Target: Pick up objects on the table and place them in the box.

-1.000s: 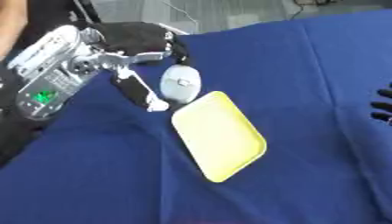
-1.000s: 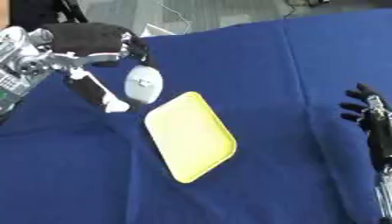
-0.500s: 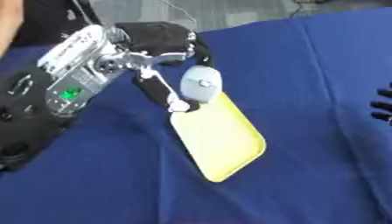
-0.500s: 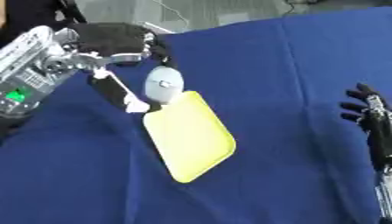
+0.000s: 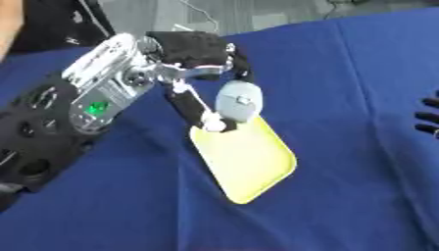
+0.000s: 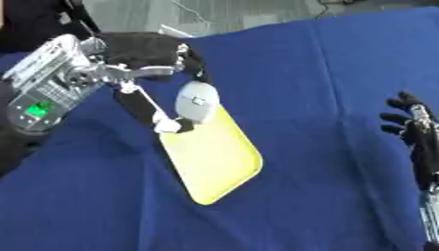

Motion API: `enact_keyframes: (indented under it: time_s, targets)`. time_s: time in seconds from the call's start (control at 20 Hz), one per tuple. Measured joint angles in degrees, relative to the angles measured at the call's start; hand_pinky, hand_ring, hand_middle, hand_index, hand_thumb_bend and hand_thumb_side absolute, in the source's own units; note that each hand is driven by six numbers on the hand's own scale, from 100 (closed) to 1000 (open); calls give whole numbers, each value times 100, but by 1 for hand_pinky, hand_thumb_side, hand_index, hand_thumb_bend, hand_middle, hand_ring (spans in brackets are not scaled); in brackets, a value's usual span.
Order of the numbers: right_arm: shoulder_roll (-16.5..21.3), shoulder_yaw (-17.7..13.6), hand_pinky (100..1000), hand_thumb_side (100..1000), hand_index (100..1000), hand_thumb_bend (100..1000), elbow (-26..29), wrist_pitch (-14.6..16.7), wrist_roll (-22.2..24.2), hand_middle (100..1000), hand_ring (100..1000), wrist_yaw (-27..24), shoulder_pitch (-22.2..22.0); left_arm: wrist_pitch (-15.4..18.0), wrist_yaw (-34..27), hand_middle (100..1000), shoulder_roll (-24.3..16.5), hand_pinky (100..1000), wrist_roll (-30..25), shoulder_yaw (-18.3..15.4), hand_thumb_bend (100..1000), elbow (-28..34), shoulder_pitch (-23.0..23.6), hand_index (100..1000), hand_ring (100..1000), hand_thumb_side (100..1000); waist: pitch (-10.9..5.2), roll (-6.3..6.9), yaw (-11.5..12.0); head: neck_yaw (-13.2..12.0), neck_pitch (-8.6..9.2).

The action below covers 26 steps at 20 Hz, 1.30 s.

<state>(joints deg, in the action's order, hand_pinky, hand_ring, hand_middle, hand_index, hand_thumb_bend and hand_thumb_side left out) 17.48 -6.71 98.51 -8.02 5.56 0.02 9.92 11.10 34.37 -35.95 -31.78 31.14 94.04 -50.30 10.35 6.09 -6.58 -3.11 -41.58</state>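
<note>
- Right hand (image 6: 413, 128): shown far more fully in the right eye view, where black fingers, spread and relaxed, point up and left above a silver-jointed forearm running down the right edge. In the left eye view only dark fingertips are seen at the right edge. Nothing is held.
- Left hand (image 5: 193, 51): seen in both views, entering from the left; more of the black and silver forearm, with its green light, is taken in by the left eye view.
- Left hand pose: the arm is reached across the blue tablecloth (image 5: 343, 98), with the black-gloved palm turned downward and its fingers curled over the top of a grey computer mouse (image 5: 237, 100). A slim thumb with a white tip (image 5: 212, 125) is extended down along the mouse's left side.
- The mouse is pinched between curled fingers and thumb, tilted nearly upright, at the upper end of a yellow tray (image 5: 249, 157). The mouse does not touch the tray.
- The yellow tray is laid flat on the tablecloth near the middle of the table, its long axis running diagonally toward lower right.
- Left and right hands are well apart.
</note>
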Motion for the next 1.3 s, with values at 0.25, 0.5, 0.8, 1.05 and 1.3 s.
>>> enact_keyframes:
  time_s: [0.25, 0.5, 0.8, 1.05, 1.3]
  targets:
    - [0, 2, 776, 955, 955, 100, 0, -1, 2, 843, 794, 0, 0, 26, -1, 624, 92, 873, -26, 57, 241, -64, 2, 721, 720, 465, 13, -1, 0, 0, 0]
    - [0, 20, 776, 955, 955, 100, 0, 8, 14, 843, 794, 0, 5, 106, 61, 627, 198, 873, -72, 152, 248, -186, 37, 725, 723, 496, 30, -1, -7, -2, 1]
    - [-1, 31, 776, 954, 955, 100, 3, 17, 25, 843, 794, 0, 51, 315, 331, 649, 362, 882, -132, 321, 278, -493, 213, 745, 745, 550, 65, -1, -46, -3, 7]
    - [-1, 31, 777, 954, 955, 100, 7, 17, 26, 843, 794, 0, 52, 513, 569, 672, 431, 888, -176, 381, 313, -731, 320, 766, 760, 596, 68, -1, -50, -3, 27]
    - [-1, 31, 777, 954, 955, 100, 9, 17, 26, 843, 794, 0, 52, 648, 684, 679, 497, 889, -183, 390, 319, -878, 368, 772, 765, 605, 70, -4, -51, -4, 49]
